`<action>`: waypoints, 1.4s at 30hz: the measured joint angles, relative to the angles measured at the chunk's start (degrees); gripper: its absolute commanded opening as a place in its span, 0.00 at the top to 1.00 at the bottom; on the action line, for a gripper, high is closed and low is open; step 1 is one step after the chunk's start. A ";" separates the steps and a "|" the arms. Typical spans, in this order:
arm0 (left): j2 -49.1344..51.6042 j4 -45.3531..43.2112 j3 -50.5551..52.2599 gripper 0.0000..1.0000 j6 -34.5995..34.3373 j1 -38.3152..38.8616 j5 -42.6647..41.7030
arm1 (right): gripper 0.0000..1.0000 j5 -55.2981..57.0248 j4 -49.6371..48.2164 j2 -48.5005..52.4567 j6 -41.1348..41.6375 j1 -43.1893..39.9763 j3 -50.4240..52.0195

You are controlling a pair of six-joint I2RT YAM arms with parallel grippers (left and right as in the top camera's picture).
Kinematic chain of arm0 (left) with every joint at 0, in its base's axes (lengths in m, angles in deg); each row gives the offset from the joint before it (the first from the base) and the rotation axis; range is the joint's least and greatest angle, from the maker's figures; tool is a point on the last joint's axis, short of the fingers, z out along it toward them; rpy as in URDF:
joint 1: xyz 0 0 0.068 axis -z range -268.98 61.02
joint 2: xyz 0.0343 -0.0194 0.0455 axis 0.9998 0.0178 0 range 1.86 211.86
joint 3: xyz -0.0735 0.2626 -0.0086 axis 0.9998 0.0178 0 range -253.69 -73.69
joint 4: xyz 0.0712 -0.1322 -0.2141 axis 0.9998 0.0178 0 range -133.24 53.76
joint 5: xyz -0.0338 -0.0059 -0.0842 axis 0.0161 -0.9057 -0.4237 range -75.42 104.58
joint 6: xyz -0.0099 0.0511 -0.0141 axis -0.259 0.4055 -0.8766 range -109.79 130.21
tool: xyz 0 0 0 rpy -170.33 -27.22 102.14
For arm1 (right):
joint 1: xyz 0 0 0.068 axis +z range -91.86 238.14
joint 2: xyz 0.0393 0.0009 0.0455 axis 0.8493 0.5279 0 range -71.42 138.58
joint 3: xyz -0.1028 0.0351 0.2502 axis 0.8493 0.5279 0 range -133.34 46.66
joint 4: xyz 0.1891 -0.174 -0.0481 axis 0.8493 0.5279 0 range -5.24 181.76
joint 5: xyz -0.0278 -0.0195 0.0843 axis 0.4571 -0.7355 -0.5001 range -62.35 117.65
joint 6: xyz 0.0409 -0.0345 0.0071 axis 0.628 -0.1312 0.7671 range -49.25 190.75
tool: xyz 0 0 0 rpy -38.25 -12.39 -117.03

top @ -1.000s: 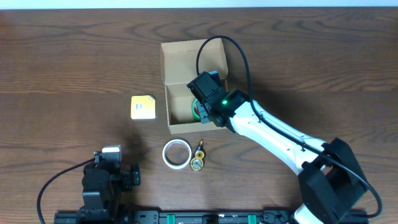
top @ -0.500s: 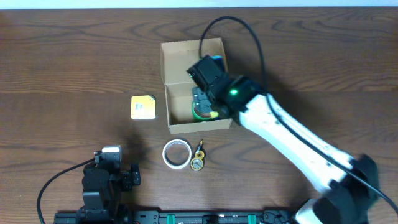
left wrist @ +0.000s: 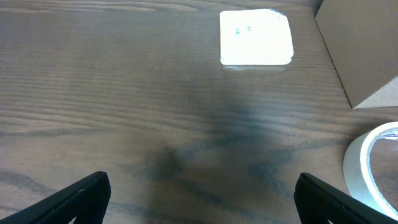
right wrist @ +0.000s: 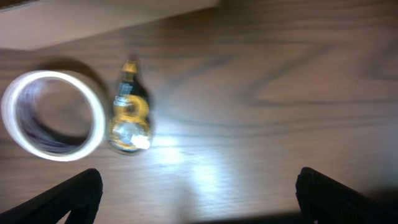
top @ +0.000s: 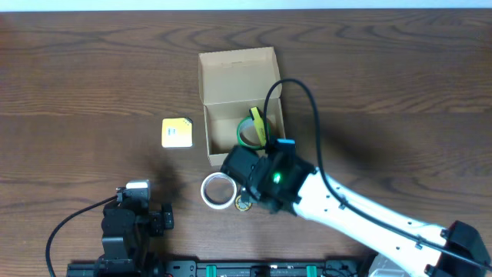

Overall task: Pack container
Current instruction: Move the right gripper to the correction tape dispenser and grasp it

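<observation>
Tan cardboard container (top: pixel 237 73), lid open, green ring (top: pixel 247 135) inside, left claw (left wrist: pixel 205 200), right claw (right wrist: pixel 202 198) both spread

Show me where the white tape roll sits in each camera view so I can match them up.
Overhead: tape roll at lower centre, just below the cardboard box in the picture.
Left wrist: at the lower right edge, cut off by the frame.
Right wrist: far left.
Shared landmark: the cardboard box, top right in left wrist, along the top edge in right wrist.
</observation>
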 measured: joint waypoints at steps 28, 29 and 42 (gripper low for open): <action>0.02 0.00 0.00 0.05 0.00 0.00 0.00 | 0.08 -2.82 -29.27 7.85 15.67 2.49 15.78; 0.02 0.00 0.00 0.05 0.00 0.00 0.02 | 0.09 -2.80 -29.66 7.85 15.69 2.47 15.78; 0.02 0.00 0.00 0.04 0.00 0.00 0.00 | 0.17 -7.32 -30.16 10.67 18.10 -0.37 15.67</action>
